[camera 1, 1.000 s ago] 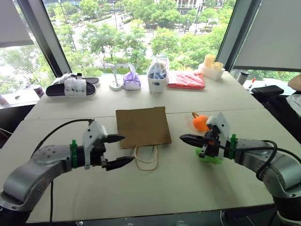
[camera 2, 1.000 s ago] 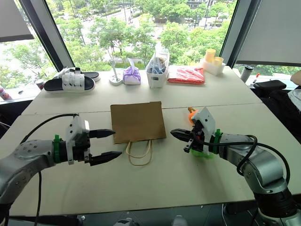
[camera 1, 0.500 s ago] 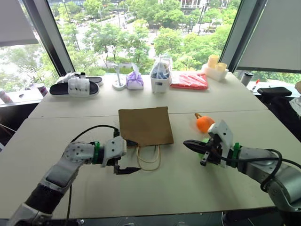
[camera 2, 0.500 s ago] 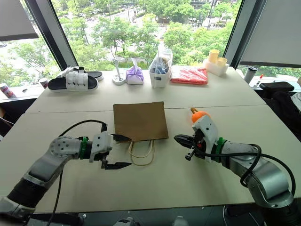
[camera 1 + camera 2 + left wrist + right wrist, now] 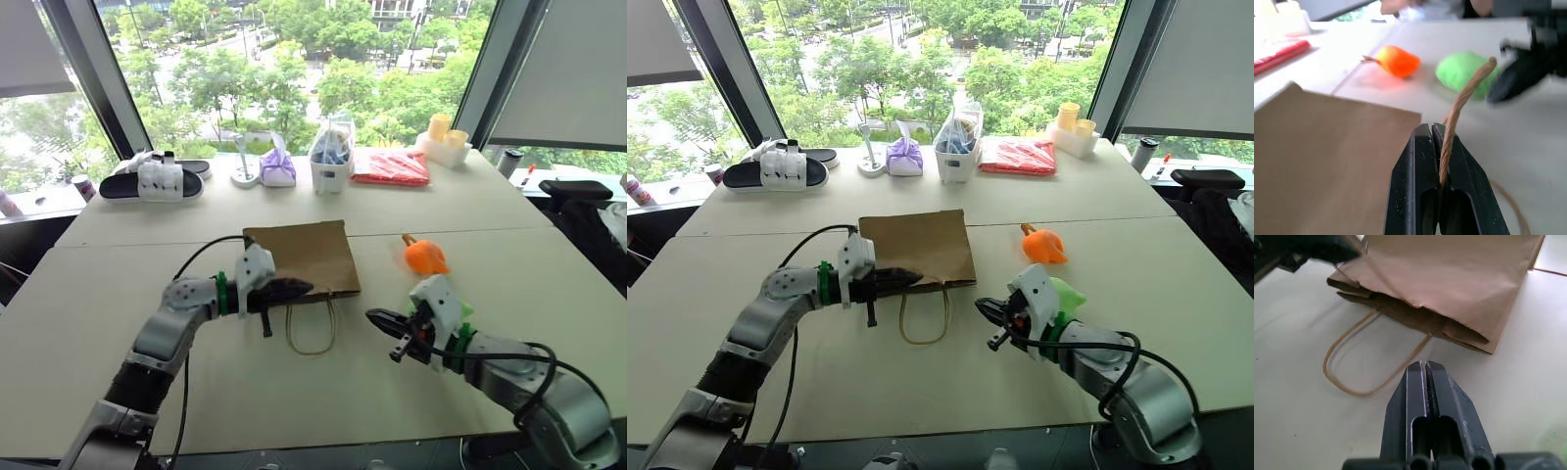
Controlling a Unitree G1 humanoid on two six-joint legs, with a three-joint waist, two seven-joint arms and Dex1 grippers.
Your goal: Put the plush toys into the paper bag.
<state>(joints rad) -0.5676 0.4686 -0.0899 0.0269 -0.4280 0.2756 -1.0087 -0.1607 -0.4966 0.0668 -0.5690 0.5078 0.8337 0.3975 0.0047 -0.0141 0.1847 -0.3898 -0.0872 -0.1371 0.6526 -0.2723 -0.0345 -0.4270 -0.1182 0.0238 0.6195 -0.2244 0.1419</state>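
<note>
My left gripper (image 5: 299, 288) is pinched on a handle (image 5: 1457, 110) of the bag (image 5: 302, 257), which lies flat mid-frame on the desk (image 5: 245, 392). My right gripper (image 5: 380, 321) is closed, empty, lower right, near the green toy (image 5: 1066, 294); the orange toy (image 5: 424, 257) sits just above

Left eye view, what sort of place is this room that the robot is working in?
Probably an upper-floor office or lab: big windows look down on treetops and a street, pale work tables are pushed together, and odd test props line the far edge, such as a slipper and a purple pouch.
</note>
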